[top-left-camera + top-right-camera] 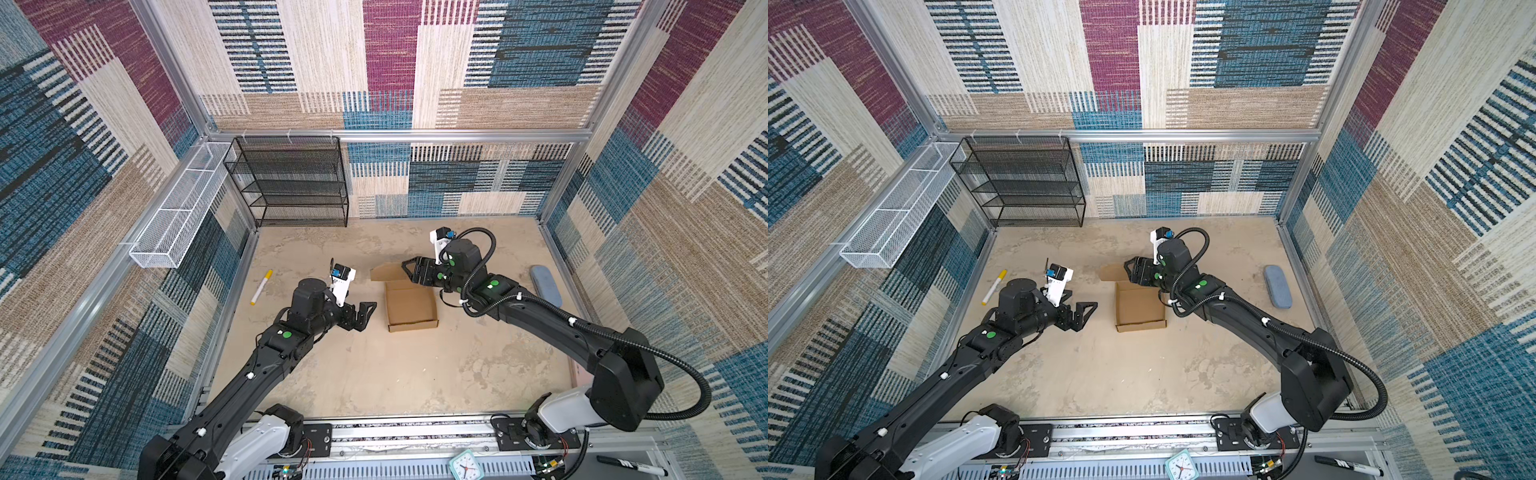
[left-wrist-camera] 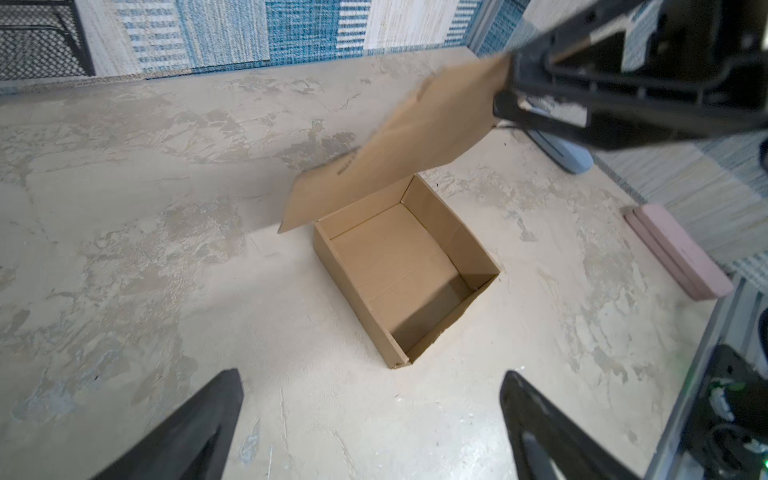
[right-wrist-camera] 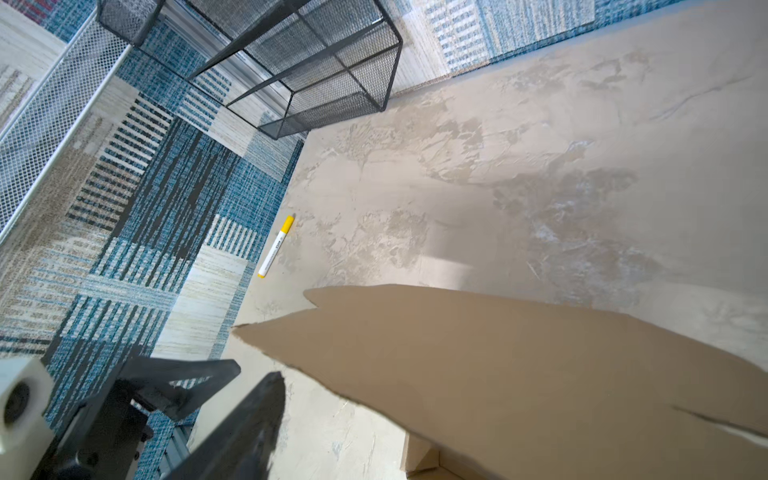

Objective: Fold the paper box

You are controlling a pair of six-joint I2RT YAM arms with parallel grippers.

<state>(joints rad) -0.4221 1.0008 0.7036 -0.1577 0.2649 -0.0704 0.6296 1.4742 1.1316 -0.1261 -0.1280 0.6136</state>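
Paper box [image 1: 411,305]: near the middle of the surface [image 1: 374,374], four walls up, tray empty.
Lid [image 2: 395,158]: hinged on the box's 12 o'clock wall, raised, clear of the tray.
Right tool [image 1: 406,272]: at the box's 12 o'clock, jaws spread around the lid's free corner, not clamped; whether they touch it is unclear.
Left tool [image 1: 368,316]: at the box's 9 o'clock, spread wide, empty, apart from the wall.
Step in hand: likely closing the lid.
Next move: probably swing the lid toward 6 o'clock and tuck its edge inside that wall, while the other arm braces the box.
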